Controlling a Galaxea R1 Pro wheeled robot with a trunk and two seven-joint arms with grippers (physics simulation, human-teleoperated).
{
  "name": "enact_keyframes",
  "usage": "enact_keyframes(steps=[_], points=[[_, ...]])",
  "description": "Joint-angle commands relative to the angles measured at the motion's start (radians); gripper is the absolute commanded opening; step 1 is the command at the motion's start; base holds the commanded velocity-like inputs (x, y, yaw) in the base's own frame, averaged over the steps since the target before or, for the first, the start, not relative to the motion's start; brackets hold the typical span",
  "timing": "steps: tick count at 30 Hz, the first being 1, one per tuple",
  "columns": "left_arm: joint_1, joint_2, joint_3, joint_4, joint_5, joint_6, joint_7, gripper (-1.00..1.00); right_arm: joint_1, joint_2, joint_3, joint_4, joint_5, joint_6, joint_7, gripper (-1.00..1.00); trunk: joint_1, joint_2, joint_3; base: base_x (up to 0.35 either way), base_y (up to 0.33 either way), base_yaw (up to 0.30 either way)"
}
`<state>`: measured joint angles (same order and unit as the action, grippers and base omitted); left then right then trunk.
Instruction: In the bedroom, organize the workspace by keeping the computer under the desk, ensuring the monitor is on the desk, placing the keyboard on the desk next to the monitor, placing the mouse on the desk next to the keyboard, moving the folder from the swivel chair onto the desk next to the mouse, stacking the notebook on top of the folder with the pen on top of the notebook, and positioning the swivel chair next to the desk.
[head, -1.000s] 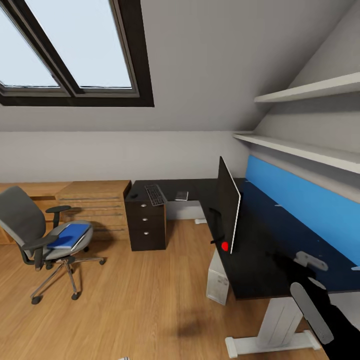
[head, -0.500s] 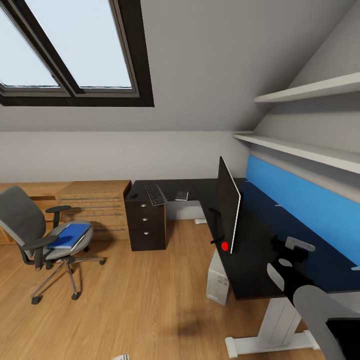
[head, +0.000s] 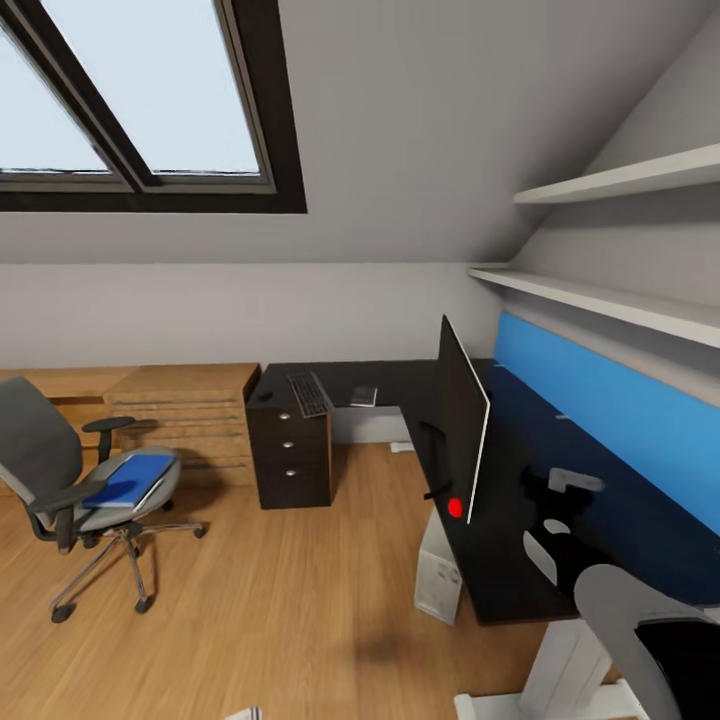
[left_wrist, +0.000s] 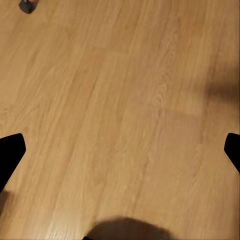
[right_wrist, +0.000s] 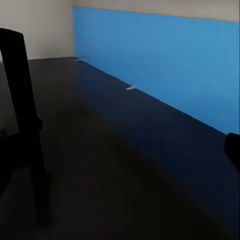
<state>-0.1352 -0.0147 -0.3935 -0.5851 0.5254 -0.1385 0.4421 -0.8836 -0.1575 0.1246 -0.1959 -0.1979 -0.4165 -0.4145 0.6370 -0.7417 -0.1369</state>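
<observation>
The head camera has shifted over the last second, sliding the swivel chair (head: 85, 495) and window toward the picture's left edge. The right arm has risen: a second ago it lay low at the desk's (head: 500, 560) near corner; its gripper (head: 568, 483) now hangs above the black top, beside the monitor (head: 462, 425).

The right arm (head: 630, 620) is raised forward, its gripper (head: 560, 500) with jaws spread; the left gripper (left_wrist: 120, 150) points downward, jaws wide apart.
</observation>
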Motion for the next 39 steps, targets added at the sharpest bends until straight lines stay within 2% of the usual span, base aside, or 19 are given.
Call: enact_keyframes(steps=[1, 5, 10, 23, 28, 32, 39], points=[[-0.001, 0.001, -0.013, 0.0, 0.011, -0.007, 0.007, 1.0, -0.001, -0.002, 0.009, 0.003, -0.01, -0.002, 0.014, 1.0, 0.001, -0.001, -0.002, 0.305, 0.0, 0.0], [-0.001, 0.001, -0.032, 0.001, 0.011, -0.007, 0.008, 1.0, -0.001, -0.008, 0.01, 0.02, -0.012, 0.015, 0.088, 1.0, 0.001, -0.001, -0.002, 0.306, 0.0, 0.0], [-0.001, 0.001, -0.04, 0.001, 0.011, -0.007, 0.008, 1.0, -0.002, -0.012, 0.01, 0.032, -0.013, 0.027, 0.132, 1.0, 0.001, -0.001, -0.002, 0.208, 0.0, 0.0], [-0.001, 0.001, -0.042, 0.001, 0.013, -0.007, 0.008, 1.0, 0.0, 0.0, 0.014, 0.037, -0.01, 0.02, 0.182, 1.0, 0.001, -0.001, -0.002, 0.101, -0.005, 0.0], [-0.001, 0.001, -0.042, 0.001, 0.014, -0.007, 0.008, 1.0, 0.0, 0.026, 0.014, 0.037, -0.008, 0.019, 0.181, 1.0, 0.001, -0.001, -0.001, 0.006, -0.001, 0.068], [-0.001, 0.001, -0.042, 0.001, 0.015, -0.007, 0.007, 1.0, 0.0, 0.056, 0.014, 0.037, -0.005, 0.019, 0.178, 1.0, 0.001, -0.001, 0.0, 0.001, 0.0, 0.219], [-0.001, 0.001, -0.042, 0.001, 0.015, -0.007, 0.007, 1.0, 0.0, 0.065, 0.012, 0.037, -0.005, 0.019, 0.178, 1.0, 0.001, -0.001, 0.0, 0.0, 0.0, 0.273]])
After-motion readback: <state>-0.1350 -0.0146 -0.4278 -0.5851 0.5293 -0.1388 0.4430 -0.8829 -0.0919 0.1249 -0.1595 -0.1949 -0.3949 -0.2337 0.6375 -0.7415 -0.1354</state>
